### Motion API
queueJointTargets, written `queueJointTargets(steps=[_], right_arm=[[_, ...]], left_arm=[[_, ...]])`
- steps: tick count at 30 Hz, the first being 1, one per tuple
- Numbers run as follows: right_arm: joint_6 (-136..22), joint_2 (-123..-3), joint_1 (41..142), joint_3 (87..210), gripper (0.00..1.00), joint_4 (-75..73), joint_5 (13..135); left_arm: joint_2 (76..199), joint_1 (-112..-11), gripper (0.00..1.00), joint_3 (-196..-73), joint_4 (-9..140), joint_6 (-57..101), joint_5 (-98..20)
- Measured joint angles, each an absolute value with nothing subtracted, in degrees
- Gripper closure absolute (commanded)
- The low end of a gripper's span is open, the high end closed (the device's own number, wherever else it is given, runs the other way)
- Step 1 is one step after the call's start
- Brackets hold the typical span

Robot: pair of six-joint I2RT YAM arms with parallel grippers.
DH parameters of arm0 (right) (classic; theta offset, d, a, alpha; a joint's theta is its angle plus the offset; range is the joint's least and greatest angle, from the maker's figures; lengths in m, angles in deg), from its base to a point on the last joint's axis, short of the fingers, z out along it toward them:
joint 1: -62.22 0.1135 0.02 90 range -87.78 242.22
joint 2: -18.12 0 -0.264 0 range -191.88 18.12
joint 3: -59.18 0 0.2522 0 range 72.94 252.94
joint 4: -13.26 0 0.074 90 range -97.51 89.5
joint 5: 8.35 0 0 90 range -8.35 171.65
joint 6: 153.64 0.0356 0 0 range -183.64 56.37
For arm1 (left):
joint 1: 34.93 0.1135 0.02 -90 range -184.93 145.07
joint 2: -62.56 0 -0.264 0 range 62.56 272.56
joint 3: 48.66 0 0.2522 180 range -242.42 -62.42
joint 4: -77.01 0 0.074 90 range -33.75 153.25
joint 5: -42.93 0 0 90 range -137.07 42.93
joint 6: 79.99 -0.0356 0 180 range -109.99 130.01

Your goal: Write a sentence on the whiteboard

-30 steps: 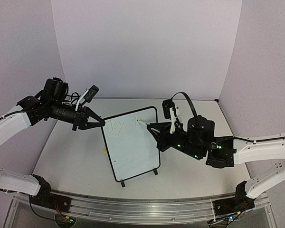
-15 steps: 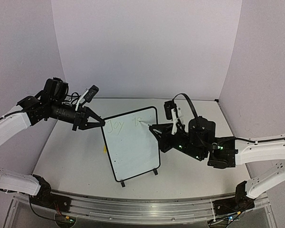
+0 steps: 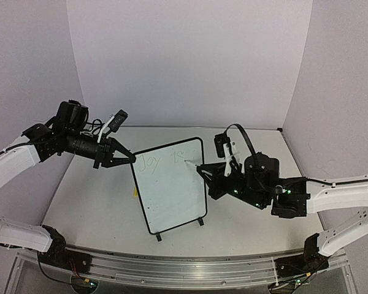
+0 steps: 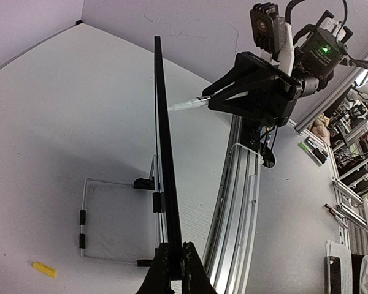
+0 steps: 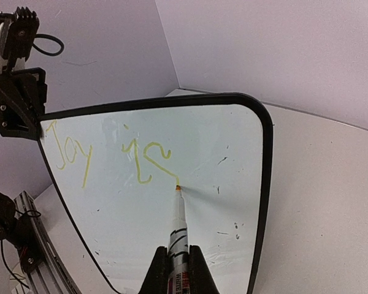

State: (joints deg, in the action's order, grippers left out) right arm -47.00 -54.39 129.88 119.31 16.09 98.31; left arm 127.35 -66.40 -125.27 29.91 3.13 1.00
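Whiteboard (image 3: 172,187) is standing upright mid-table (image 3: 98,202) between both arms. The sentence (image 5: 110,156) is now reading "Joy is" in yellow. A second ago the "is" was only starting, and the right arm has been sliding rightward since. The tail of the "s" is running straight into the marker (image 5: 179,220) tip, so the second word is probably just finishing. I'd guess more words are coming, since the lower board is blank.

Right gripper (image 5: 175,258) is clamping the marker, and left gripper (image 4: 172,262) is pinching the board's edge, steadying it.

- **Hard to see:** the writing is barely reading from the top camera, and the marker label is getting cut off.
- **Unidentified:** a small yellow piece (image 4: 44,269) is lying behind the board; I can't tell what it is.
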Motion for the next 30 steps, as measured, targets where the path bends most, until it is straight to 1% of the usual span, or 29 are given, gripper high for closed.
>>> queueJointTargets(steps=[20, 23, 30], right_arm=[[-47.10, -55.94, 129.85, 119.33, 1.00, 17.36, 93.90], [-47.08, -54.53, 129.85, 118.73, 1.00, 18.73, 92.19], [-47.18, -45.78, 129.85, 115.55, 1.00, 20.99, 88.11]], left_arm=[[127.36, -66.40, 1.00, -125.27, 29.93, 3.05, 1.02], [127.36, -66.43, 1.00, -125.27, 29.89, 2.97, 1.16], [127.38, -66.44, 1.00, -125.27, 29.89, 2.92, 1.28]])
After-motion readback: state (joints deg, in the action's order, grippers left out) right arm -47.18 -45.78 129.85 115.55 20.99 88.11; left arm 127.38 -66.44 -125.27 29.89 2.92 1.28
